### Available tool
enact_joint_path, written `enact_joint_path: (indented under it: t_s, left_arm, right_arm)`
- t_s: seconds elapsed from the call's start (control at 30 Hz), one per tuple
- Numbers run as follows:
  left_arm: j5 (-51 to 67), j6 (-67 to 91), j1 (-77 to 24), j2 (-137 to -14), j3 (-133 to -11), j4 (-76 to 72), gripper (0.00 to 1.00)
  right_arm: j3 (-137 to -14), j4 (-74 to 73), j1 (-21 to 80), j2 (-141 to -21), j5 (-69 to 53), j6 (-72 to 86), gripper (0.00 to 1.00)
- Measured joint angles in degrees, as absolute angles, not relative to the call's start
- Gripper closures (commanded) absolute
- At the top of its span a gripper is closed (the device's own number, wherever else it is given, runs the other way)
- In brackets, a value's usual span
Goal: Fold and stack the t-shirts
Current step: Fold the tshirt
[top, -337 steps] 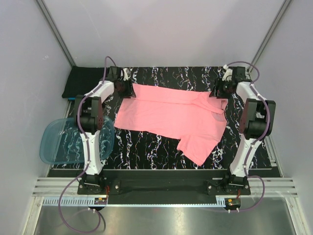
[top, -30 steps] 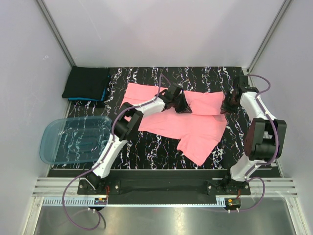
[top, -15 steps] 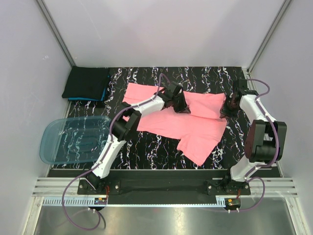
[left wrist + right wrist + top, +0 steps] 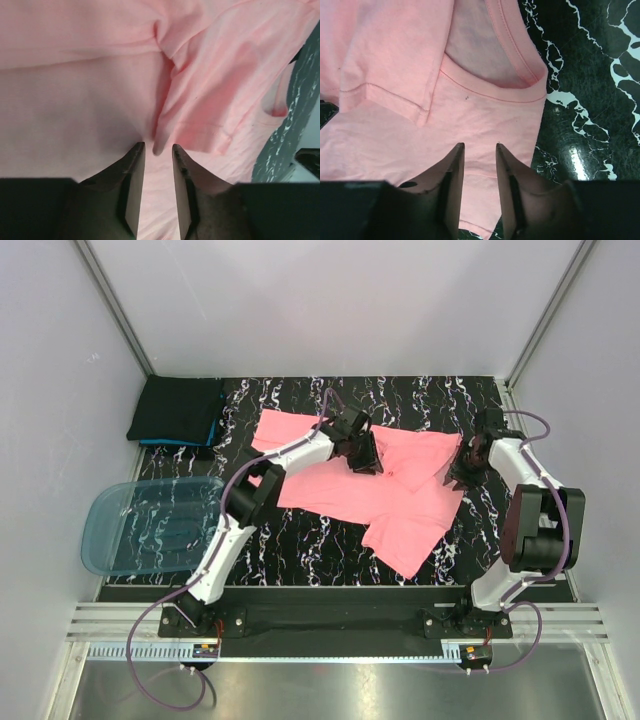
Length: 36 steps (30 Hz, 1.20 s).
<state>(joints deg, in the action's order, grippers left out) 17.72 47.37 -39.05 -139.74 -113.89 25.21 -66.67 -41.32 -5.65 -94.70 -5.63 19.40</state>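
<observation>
Mid-frame, the salmon-pink t-shirt (image 4: 345, 498) runs left-right under my left gripper (image 4: 157, 146) and right gripper (image 4: 479, 146), both slightly parted, holding nothing.

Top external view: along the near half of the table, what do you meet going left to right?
Translucent blue plastic tub → salmon-pink cloth t-shirt, partly folded → black elbow block of the right arm. The grippers sit over the shirt, so they are left out of the order.

The arm links (image 4: 300, 452) are white, joints (image 4: 540, 525) black, cables (image 4: 124, 660) purple, fingers (image 4: 131, 185) dark.
</observation>
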Motion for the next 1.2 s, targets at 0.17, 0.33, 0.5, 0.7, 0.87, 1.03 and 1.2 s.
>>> enact_joint_path:
  t_s: [0.17,0.33,0.5,0.7,0.87,1.03,1.2]
  left_arm:
    - [16.3,44.8,-37.9,-136.0,-112.2,27.3,0.57]
    - [16.1,40.4,-33.1,-129.7,-110.4,27.0,0.57]
    - [15.9,35.8,-23.6,-128.9,-110.7,26.1,0.57]
    - [14.7,31.5,-14.9,-133.2,-113.1,27.6,0.57]
    - [14.8,30.5,-13.4,-136.7,-113.6,28.1,0.57]
    - [14.4,29.9,-13.4,-138.2,-114.7,29.3,0.57]
    - [13.3,29.7,-13.2,-138.9,-116.1,30.7,0.58]
  right_arm:
    - [-70.8,-39.9,-6.1,-96.2,-5.8,18.3,0.56]
    - [-78.1,-34.1,-7.4,-103.8,-7.0,15.7,0.55]
    - [-86.3,-31.6,-9.6,-114.7,-7.6,13.8,0.54]
    - [-90.6,-30.7,-11.6,-122.1,-8.4,11.7,0.61]
    - [-94.2,-30.6,-12.2,-125.1,-8.8,9.5,0.84]
    - [-100.0,-31.8,-12.3,-128.9,-8.5,6.3,0.94]
    - [-104.4,-33.2,-12.4,-131.4,-8.0,4.3,0.98]
